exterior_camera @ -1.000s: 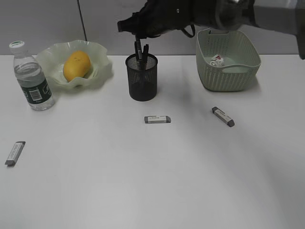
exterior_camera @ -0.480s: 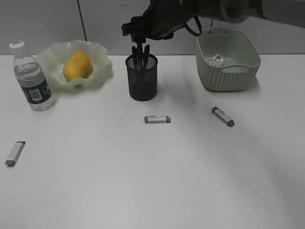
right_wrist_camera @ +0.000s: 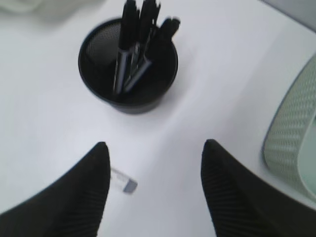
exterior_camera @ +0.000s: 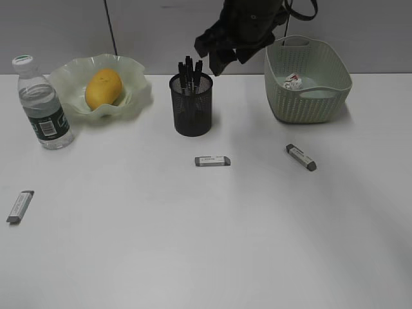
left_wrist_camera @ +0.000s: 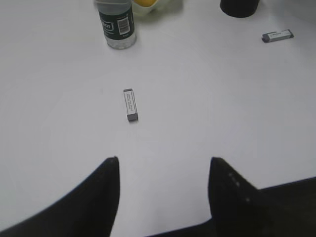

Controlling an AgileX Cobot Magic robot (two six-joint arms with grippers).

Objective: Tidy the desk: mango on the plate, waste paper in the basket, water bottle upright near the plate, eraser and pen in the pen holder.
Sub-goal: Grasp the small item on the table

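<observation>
- Three erasers lie loose on the desk [exterior_camera: 206, 257]: the middle eraser [exterior_camera: 212, 161] just in front of the pen holder [exterior_camera: 191, 106], the right eraser [exterior_camera: 301, 157] near the basket [exterior_camera: 309, 80], the left eraser [left_wrist_camera: 130, 104] near the water bottle [exterior_camera: 42, 106].
- Each is a small, flat, rigid grey block in a paper sleeve; probably light and easy to tip, best pinched across its narrow sides.
- The holder is stiff black mesh, with pens [exterior_camera: 188, 72] standing in it.
- Right gripper [exterior_camera: 219, 55] hangs spread and empty to the right of the holder.
- Left gripper [left_wrist_camera: 163, 170] is spread, holding nothing.
</observation>
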